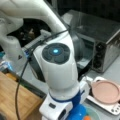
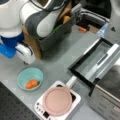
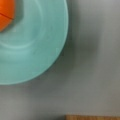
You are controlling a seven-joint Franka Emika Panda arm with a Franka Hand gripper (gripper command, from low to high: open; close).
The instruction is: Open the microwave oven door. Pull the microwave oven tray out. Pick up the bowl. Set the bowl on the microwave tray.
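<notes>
Front views come first. In a front view the white robot arm (image 1: pixel 58 67) fills the middle, bent over and pointing down, a blue light glowing on its round dark cap. Its blue-and-white gripper (image 1: pixel 72 112) sits at that view's bottom edge, just above the small round light teal bowl (image 1: pixel 91 113); I cannot tell how far its fingers are parted, but they hold nothing. Behind it stands the boxy silver-grey microwave oven (image 1: pixel 100 37) with black knobs down its right side. A flat pink round pan (image 1: pixel 106 91) lies on a white cooktop (image 1: pixel 113 108) at the right.

In a front view from above, the gripper (image 2: pixel 18 51) hangs at the left, near the bowl (image 2: pixel 30 78) but not touching it. The bowl rests on the grey tabletop (image 2: pixel 57 57) with an orange item (image 2: pixel 32 83) inside. The microwave oven door (image 2: pixel 93 61) is dropped open, its dark glass lying flat. The oven tray I cannot make out. The pink pan (image 2: pixel 58 100) sits near the bowl on its right.

Wrist view looks straight down on the bowl (image 3: pixel 32 47), which fills the upper left, the orange item (image 3: pixel 6 13) at the corner. No fingers show here.
</notes>
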